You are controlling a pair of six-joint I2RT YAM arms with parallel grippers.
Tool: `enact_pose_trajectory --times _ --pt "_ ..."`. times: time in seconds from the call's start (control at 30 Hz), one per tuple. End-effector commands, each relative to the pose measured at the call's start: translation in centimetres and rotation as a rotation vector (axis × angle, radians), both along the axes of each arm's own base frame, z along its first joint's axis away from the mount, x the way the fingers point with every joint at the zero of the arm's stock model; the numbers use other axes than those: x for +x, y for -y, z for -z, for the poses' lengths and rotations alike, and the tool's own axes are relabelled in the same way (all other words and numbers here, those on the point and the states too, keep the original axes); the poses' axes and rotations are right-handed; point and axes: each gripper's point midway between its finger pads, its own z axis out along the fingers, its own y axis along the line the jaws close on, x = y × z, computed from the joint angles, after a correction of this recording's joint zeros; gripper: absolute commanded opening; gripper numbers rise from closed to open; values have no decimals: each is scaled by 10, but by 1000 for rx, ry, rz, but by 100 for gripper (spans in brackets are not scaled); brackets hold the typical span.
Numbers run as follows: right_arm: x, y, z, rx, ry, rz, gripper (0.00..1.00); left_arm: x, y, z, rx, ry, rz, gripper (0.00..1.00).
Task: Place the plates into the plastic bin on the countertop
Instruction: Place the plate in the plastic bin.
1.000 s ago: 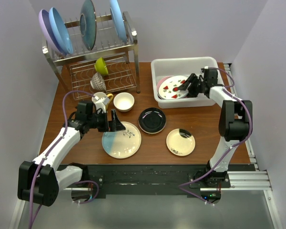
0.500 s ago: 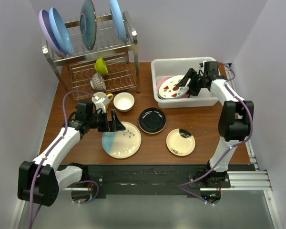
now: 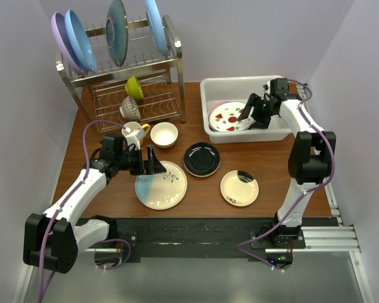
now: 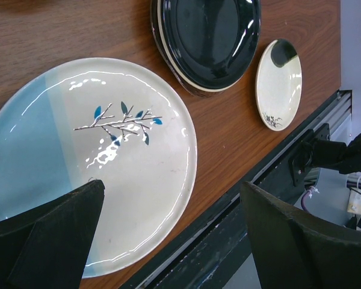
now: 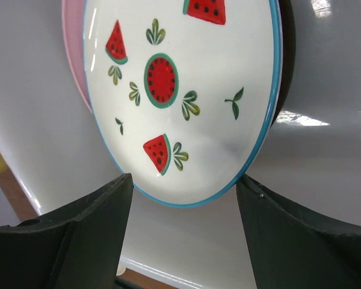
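The white plastic bin stands at the back right of the countertop. Inside it the watermelon-print plate lies on a pink plate. My right gripper is open inside the bin, its jaws on either side of the watermelon plate's near edge and holding nothing. My left gripper hangs wide open over the left part of the teal-and-cream plate. A glossy black plate and a small cream plate lie to its right.
A steel wire rack at the back left holds large blue, lilac and teal plates upright, with cups below. A mug and a cream bowl sit in front of it. A black rail runs along the near edge.
The right gripper's jaws have widened and its wrist has shifted a little toward the bin's far right corner. The left arm has not moved.
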Motion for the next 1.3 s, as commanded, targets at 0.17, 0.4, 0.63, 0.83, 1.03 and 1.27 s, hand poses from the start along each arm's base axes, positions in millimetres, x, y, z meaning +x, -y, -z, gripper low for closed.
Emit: enact_pose_trajectory --times 0.17,0.4,0.63,0.83,1.03,1.27 --pt "4 5 1 -62 29 -33 73 2 2 -6 -32 19 -7 100" --pt "8 -22 4 -59 34 -118 73 2 2 -8 -36 21 -10 100" --pt "2 -14 -22 -109 94 -91 73 2 1 -10 -29 29 -15 100" --pt "-6 -11 -68 -117 199 -77 73 3 0 -8 -19 28 -18 100" --pt "-20 -14 -110 -94 292 -77 73 6 -3 -6 7 26 -25 100" --pt "-48 -20 -138 -58 340 -100 83 9 -9 1 49 3 -51 100"
